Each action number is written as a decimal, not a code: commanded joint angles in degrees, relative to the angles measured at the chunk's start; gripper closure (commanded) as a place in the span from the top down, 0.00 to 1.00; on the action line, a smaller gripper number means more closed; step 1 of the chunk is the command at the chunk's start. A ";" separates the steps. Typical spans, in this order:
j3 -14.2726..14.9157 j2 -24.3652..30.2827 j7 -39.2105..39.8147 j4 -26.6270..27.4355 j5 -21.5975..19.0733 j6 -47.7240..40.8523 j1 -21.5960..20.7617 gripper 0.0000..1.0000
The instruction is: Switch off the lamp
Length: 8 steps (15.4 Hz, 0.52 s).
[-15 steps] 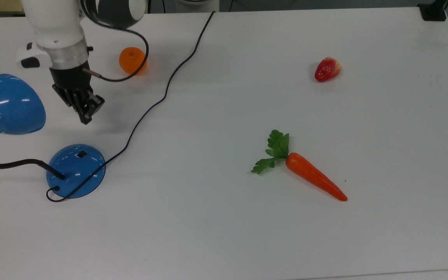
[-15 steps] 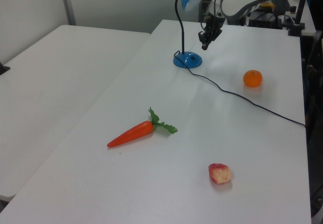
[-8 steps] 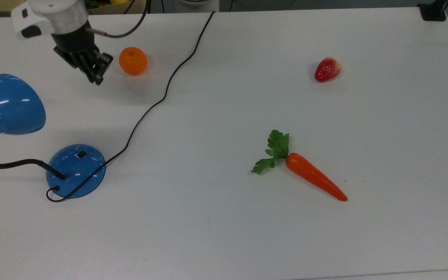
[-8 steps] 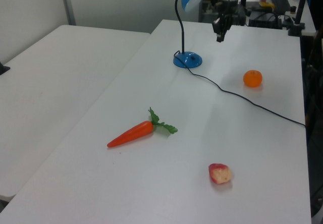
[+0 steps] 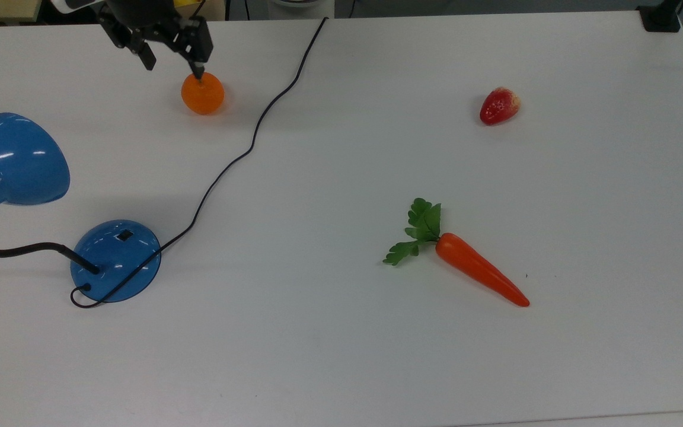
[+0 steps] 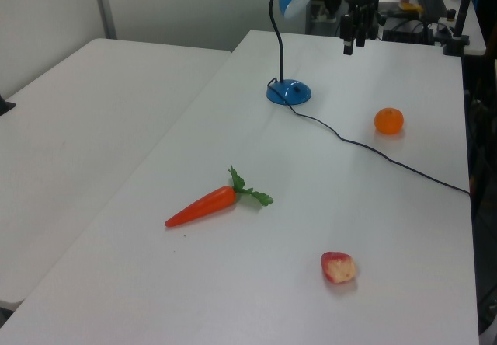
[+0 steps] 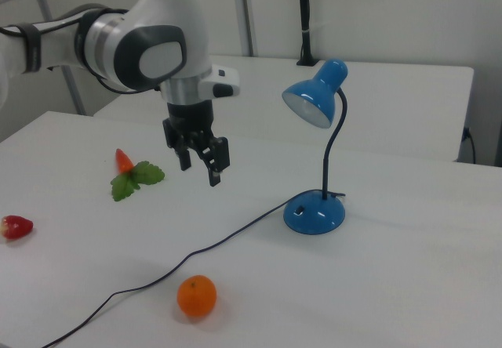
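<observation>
Standing upright: glossy blue lamp (image 7: 318, 168), shade unlit | end effector (image 7: 199, 161) spread, empty, raised

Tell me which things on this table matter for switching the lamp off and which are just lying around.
For the job: the lamp, its base switch, the tool.
Just lying about: orange, carrot, strawberry.

The glossy blue lamp shade (image 5: 12, 163) is cut by the top view's left edge; the orange plastic carrot (image 7: 124, 161) lies in plain view, its leaves at one end.
</observation>
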<state>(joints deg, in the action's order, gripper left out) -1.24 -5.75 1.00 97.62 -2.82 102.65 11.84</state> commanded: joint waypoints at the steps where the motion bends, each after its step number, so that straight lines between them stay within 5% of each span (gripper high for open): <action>1: 0.36 3.55 1.81 0.99 -0.42 -3.42 -1.47 1.00; 8: 0.36 6.19 3.13 2.31 -0.69 -5.36 -1.38 1.00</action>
<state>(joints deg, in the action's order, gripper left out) -1.34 -1.17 2.22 98.06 -2.88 97.60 10.76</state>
